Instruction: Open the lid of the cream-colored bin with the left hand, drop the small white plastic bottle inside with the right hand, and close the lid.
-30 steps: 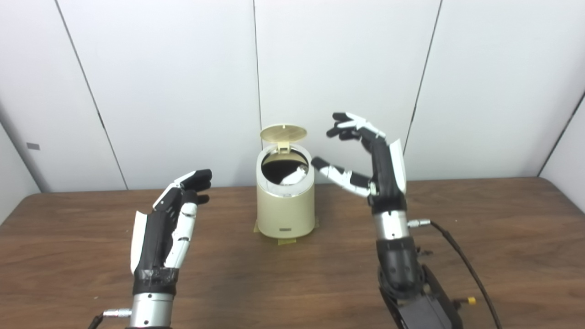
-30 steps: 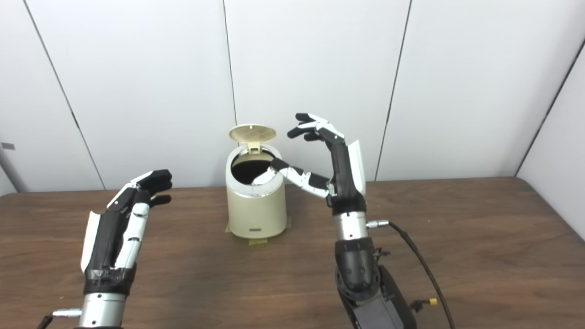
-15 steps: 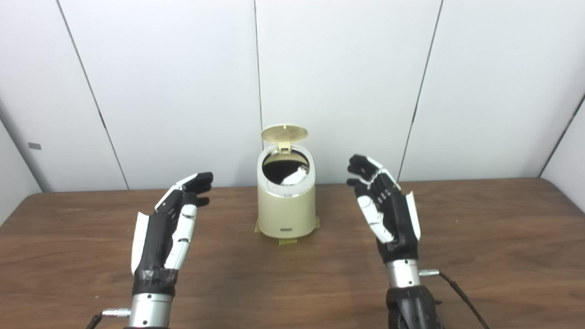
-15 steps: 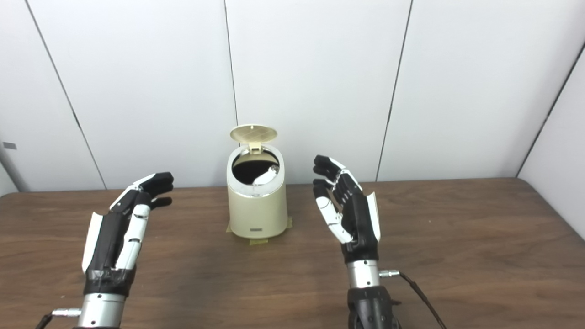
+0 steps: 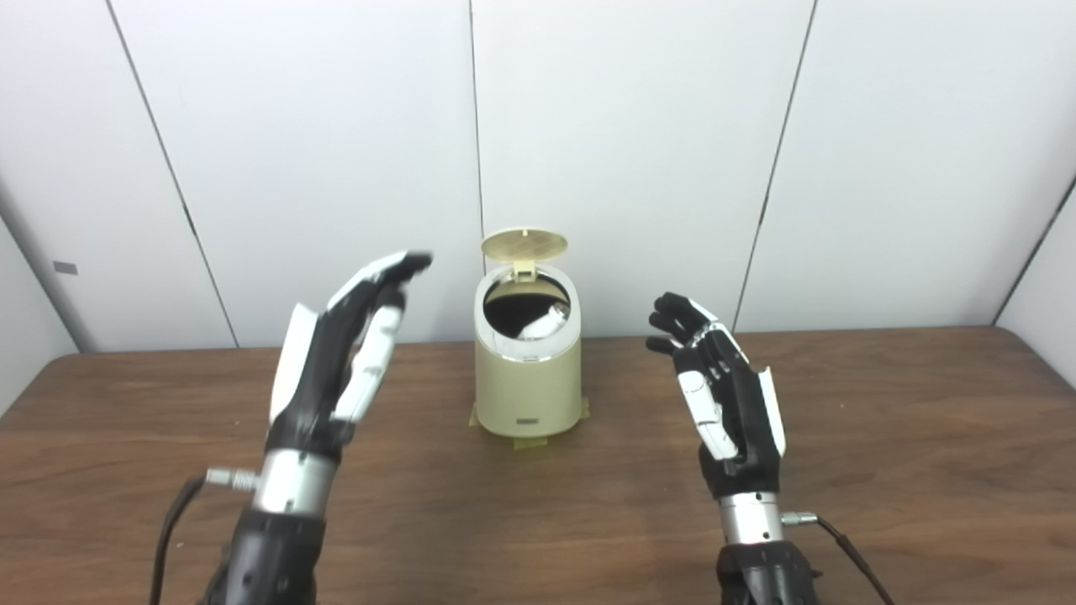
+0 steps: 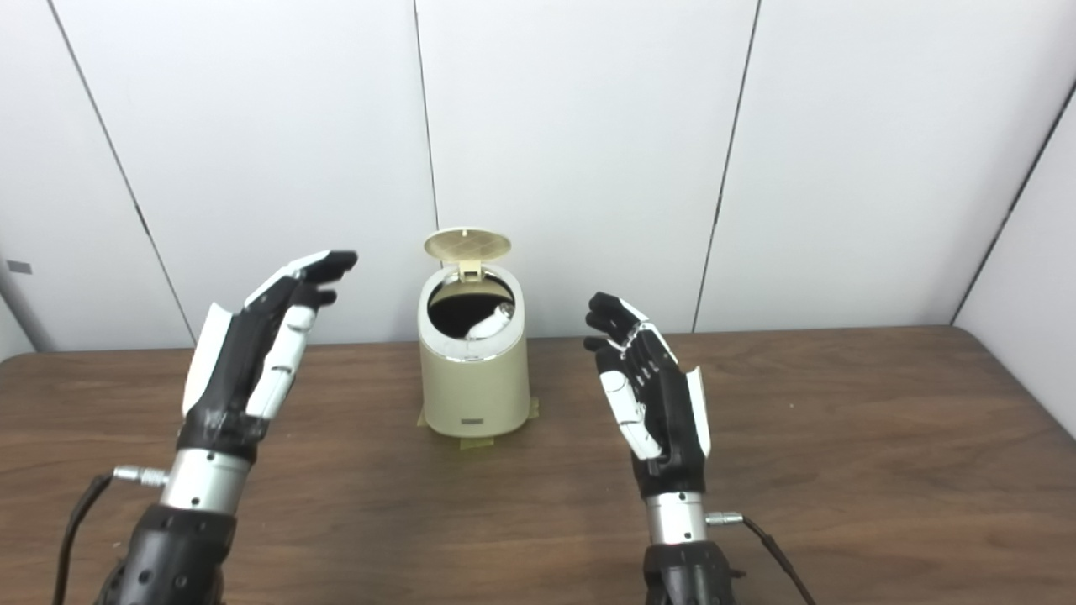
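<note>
Bottle (image 5: pixel 545 323) lies tilted inside open bin (image 5: pixel 527 382)

Bottle (image 5: pixel 542 323) mostly hidden inside bin (image 5: pixel 528 388); left robot hand (image 5: pixel 340 361) fingertips seemingly blurred

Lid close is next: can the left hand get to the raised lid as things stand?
Probably yes. The left hand is open and raised left of the bin, with nothing between it and the upright lid.
</note>
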`<action>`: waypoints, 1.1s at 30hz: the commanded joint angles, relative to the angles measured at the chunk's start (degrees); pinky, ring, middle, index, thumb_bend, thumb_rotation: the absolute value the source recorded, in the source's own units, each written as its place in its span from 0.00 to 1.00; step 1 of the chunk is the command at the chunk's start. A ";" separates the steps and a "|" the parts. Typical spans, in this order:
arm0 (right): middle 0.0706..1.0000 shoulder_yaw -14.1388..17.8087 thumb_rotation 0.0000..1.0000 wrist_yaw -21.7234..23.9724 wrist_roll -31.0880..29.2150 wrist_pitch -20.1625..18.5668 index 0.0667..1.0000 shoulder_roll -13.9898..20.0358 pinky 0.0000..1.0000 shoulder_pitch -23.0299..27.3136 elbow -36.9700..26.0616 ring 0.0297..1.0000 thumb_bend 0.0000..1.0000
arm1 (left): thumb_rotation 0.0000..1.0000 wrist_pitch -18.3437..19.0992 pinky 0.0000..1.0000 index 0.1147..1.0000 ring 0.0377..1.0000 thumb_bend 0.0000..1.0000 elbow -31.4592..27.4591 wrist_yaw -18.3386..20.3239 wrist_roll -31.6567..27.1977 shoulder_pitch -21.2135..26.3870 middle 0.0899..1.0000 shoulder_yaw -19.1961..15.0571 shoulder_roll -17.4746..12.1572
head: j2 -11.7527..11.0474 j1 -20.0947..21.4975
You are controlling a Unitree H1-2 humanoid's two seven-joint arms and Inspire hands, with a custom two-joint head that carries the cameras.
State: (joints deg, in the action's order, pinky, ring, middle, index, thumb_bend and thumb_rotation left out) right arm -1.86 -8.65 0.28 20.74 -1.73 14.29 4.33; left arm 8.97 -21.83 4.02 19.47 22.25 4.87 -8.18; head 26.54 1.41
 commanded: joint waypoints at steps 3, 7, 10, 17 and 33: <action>0.79 1.10 0.66 0.90 -1.03 0.94 0.76 -0.34 0.72 1.83 -1.25 0.79 0.28 | 1.00 6.11 0.91 0.83 0.92 0.50 -0.08 2.68 7.57 8.04 0.86 2.67 -0.82 | 0.19 -0.04; 0.78 1.97 0.62 1.28 -2.76 0.37 0.75 -1.04 0.72 1.66 -1.13 0.79 0.29 | 1.00 10.42 0.90 0.84 0.93 0.60 1.85 6.32 10.88 13.96 0.88 5.42 -0.95 | 0.27 0.01; 0.78 2.41 0.60 1.40 -3.18 -0.20 0.75 -1.40 0.72 1.56 -1.17 0.79 0.25 | 1.00 13.07 0.88 0.85 0.94 0.63 3.53 7.78 14.41 16.97 0.90 7.73 -0.57 | 0.32 -0.02; 0.78 2.64 0.60 2.28 -3.66 0.04 0.76 -1.48 0.73 1.45 -0.88 0.79 0.25 | 1.00 17.76 1.00 0.88 1.00 0.64 6.43 11.89 25.19 21.13 0.92 12.66 -0.96 | 0.15 0.05; 0.78 2.86 0.58 3.20 -5.36 0.03 0.75 -1.68 0.72 1.42 -1.06 0.79 0.25 | 1.00 17.91 1.00 0.85 1.00 0.72 16.50 16.21 38.96 25.19 0.90 13.39 2.75 | -0.14 -0.27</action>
State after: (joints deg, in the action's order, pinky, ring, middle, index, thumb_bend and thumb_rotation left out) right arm 0.86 -6.22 -4.82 20.18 -3.18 14.27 4.62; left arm 26.78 -5.34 20.84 56.49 43.51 18.92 -5.81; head 26.37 1.06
